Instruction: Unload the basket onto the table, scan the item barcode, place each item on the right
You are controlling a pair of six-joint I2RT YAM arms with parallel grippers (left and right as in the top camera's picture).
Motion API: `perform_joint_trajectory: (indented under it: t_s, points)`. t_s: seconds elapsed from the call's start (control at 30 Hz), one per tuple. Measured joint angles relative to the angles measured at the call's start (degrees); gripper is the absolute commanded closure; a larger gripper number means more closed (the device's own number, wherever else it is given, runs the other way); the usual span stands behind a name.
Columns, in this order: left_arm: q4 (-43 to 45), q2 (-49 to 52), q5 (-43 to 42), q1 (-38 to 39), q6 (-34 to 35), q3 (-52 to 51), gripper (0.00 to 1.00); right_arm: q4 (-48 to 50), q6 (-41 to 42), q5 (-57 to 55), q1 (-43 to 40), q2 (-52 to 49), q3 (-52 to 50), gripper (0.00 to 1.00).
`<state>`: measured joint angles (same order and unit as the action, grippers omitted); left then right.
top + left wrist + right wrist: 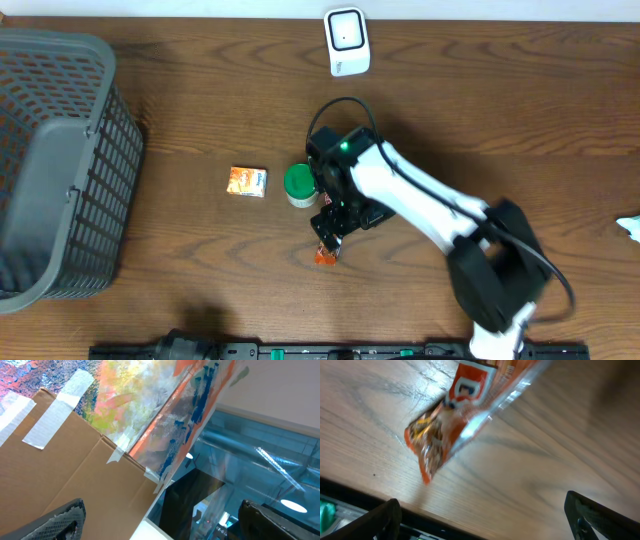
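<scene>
An orange snack packet (pixel 325 255) lies on the wooden table just in front of my right gripper (pixel 333 222). In the right wrist view the packet (pixel 451 422) is blurred and free, lying beyond my right gripper (pixel 485 520), which is open with nothing between its fingers. The white barcode scanner (pixel 347 41) stands at the back centre of the table. My left gripper (pixel 162 522) is open and empty. It faces cardboard (pixel 65 470) and a painted sheet (pixel 150 405), away from the table, and does not show in the overhead view.
A grey basket (pixel 60 165) fills the left side. A small orange box (pixel 247 181) and a green-lidded tub (pixel 299 185) sit left of the right gripper. A white scrap (pixel 630 228) lies at the right edge. A black rail (pixel 330 350) runs along the front edge.
</scene>
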<state>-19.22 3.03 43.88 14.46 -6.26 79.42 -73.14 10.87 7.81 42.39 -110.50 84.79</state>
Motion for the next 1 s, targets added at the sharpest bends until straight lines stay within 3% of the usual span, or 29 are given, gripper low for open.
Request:
perform_joint_trajectory:
  t_s: [0.13, 0.23, 0.37, 0.53, 0.87, 1.0]
  points:
    - [0.0, 0.0, 0.0, 0.0, 0.0, 0.0, 0.02, -0.2, 2.6, -9.2, 6.1, 5.6, 0.2, 0.01]
    - [0.0, 0.0, 0.0, 0.0, 0.0, 0.0, 0.02, -1.2, -0.1, -13.0, 9.9, 5.5, 0.3, 0.07]
    - [0.0, 0.0, 0.0, 0.0, 0.0, 0.0, 0.03, -1.3, -5.0, -16.5, 12.2, 4.9, 0.2, 0.04]
    - [0.0, 0.0, 0.0, 0.0, 0.0, 0.0, 0.02, -1.2, -8.9, -24.5, 15.6, 4.7, -0.2, 0.17]
    - [0.0, 0.0, 0.0, 0.0, 0.0, 0.0, 0.02, -1.4, -12.2, -28.9, 20.0, 2.7, -0.7, 0.01]
    - [0.0, 0.0, 0.0, 0.0, 0.0, 0.0, 0.02, -1.3, -12.7, -29.8, 22.4, -1.8, -1.1, 0.01]
